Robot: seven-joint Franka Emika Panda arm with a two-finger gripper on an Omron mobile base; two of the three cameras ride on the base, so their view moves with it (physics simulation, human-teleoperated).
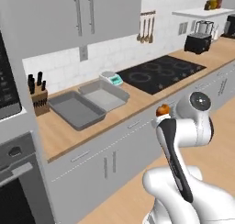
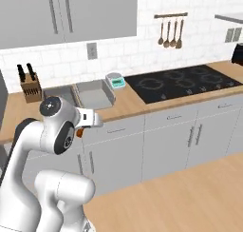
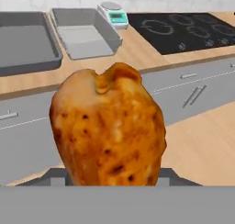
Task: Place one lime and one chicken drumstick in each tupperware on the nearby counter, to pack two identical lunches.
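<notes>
An orange-brown chicken drumstick (image 3: 108, 131) looms large and close in the hand view, with my gripper (image 3: 114, 179) shut on its lower end. The base views show the drumstick (image 1: 161, 110) (image 2: 79, 132) in the air in front of the grey cabinet fronts, short of the counter (image 1: 137, 106) edge. Two grey tupperware containers lie side by side on the counter: the left tupperware (image 1: 75, 110) (image 3: 23, 42) and the right tupperware (image 1: 104, 95) (image 2: 95, 94) (image 3: 82, 32). Both look empty. The lime is out of view.
A teal kitchen scale (image 1: 111, 78) stands behind the right container, beside a black cooktop (image 1: 160, 71). A knife block (image 1: 39, 97) is at the counter's left end, next to an oven (image 1: 13, 172). A toaster (image 1: 198, 43) sits far right.
</notes>
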